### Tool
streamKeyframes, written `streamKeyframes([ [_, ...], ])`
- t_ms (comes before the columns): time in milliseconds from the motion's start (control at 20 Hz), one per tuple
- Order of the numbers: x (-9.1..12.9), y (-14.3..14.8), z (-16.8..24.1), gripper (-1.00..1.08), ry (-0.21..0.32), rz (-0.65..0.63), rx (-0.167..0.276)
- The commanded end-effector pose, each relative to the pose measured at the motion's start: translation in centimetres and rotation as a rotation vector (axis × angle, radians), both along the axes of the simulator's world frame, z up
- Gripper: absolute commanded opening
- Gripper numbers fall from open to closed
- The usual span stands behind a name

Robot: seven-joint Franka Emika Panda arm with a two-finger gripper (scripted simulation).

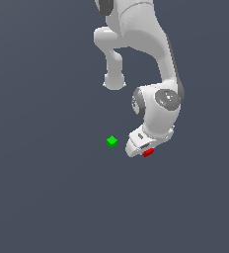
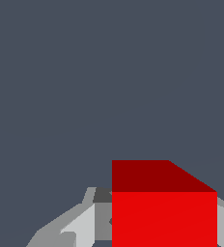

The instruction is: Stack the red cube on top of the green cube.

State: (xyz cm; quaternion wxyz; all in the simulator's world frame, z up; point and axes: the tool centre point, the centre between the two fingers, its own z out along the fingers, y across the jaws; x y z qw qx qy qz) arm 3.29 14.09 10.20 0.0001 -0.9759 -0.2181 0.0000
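The red cube [image 1: 148,152] peeks out from under my white gripper [image 1: 142,149] at the centre right of the exterior view. In the wrist view the red cube [image 2: 164,212] fills the gap between my fingers [image 2: 102,217], and both pads lie against its sides, so the gripper [image 2: 164,229] is shut on it. Whether the cube is off the ground I cannot tell. The green cube [image 1: 112,141] sits alone on the ground, a short way off toward the exterior view's left and slightly higher in the picture. It is out of the wrist view.
The plain dark grey ground [image 1: 47,197] spreads all around. The white arm [image 1: 156,59] comes down from the top of the exterior view, above and behind the gripper.
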Motion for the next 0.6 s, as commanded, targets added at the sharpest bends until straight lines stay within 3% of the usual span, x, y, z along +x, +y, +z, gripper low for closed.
streamKeyframes([
  [0, -1.1, -1.8, -0.4, -1.00, -0.001, -0.001, 0.000],
  [550, -6.3, -10.3, -2.7, -1.00, -0.001, -0.001, 0.000],
])
